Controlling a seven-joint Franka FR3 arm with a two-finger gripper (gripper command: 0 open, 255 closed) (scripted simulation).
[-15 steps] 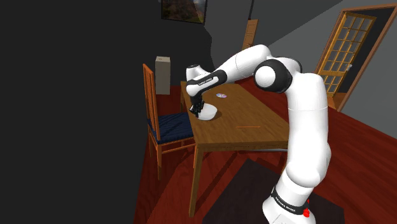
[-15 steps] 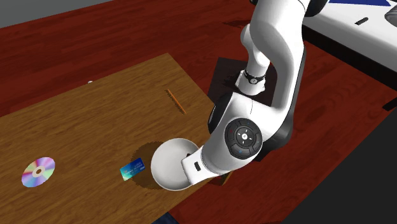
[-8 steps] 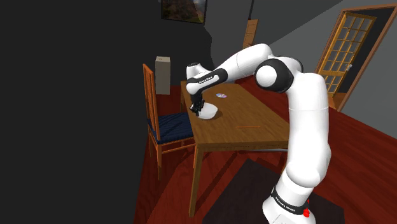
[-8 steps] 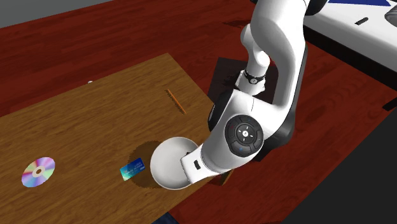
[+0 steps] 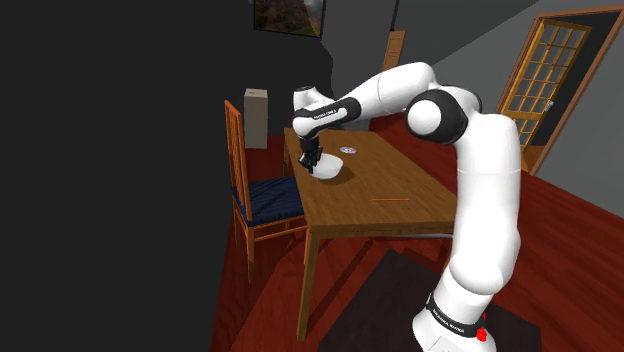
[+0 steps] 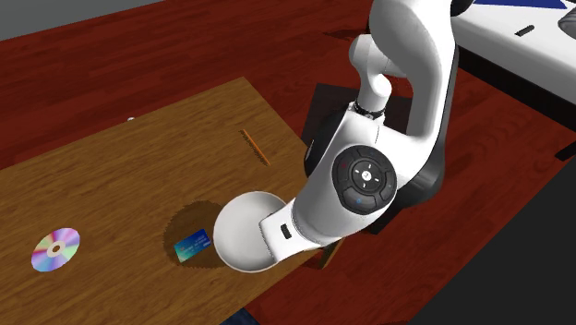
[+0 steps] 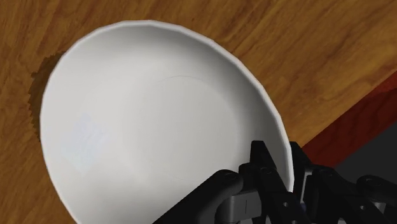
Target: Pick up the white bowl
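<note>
The gripper pinches the thin rim of the bowl, with one black finger inside the wall and one outside. The bowl is round, smooth and plain white. It hangs from the gripper just above the wood-grained table, and its round shadow falls on the boards beside it. A small blue card lies flat by the bowl's side away from the gripper. A shiny disc lies farther off that way. A thin orange stick lies well apart.
</note>
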